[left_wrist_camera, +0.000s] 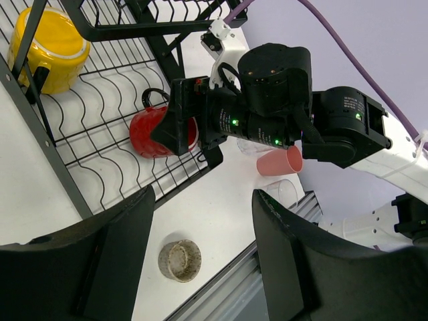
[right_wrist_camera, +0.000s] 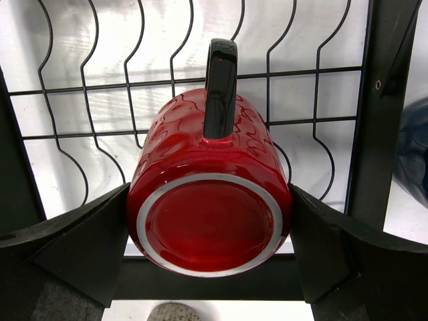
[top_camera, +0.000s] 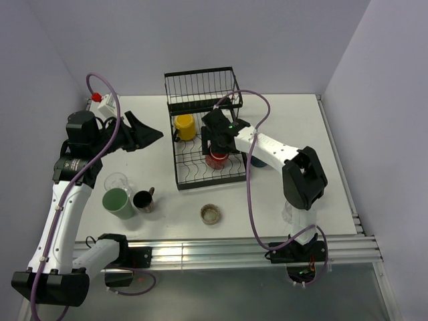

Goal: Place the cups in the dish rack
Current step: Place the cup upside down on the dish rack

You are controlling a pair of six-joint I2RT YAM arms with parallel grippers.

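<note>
The dish rack (top_camera: 200, 103) is a rectangle of thin black wire with wavy dividers across its floor and a taller barred basket at its far end. It stands at the middle of the white table (top_camera: 301, 120), toward the far edge.

A red mug (right_wrist_camera: 200, 167) stands upside down on the wavy wires in the near part of the rack. It is glossy, with a raised pattern on its wall, a flat base ringed in pale unglazed clay, and a shiny black handle. The right gripper (right_wrist_camera: 210, 200) reaches down over it, and its matte black fingers (right_wrist_camera: 87, 247) press against the mug's two sides, clamped across its width.

A smooth, rounded yellow mug (top_camera: 184, 126) sits in the rack's left side, nearer the basket.

The left gripper (left_wrist_camera: 200, 200) hangs off the rack's left side with its broad black fingers apart and nothing between them.

A matte green tumbler (top_camera: 118, 202), a clear glass (top_camera: 118, 180) and a glossy black mug (top_camera: 143, 200) stand close together near the table's front left corner. A low, round brownish cup (top_camera: 210, 214) sits alone near the front edge, in front of the rack.

On the table just right of the rack, a pink tumbler (left_wrist_camera: 279, 161) stands upright, partly behind the right arm. A glossy dark blue cup (right_wrist_camera: 413, 150) shows just outside the rack's frame.
</note>
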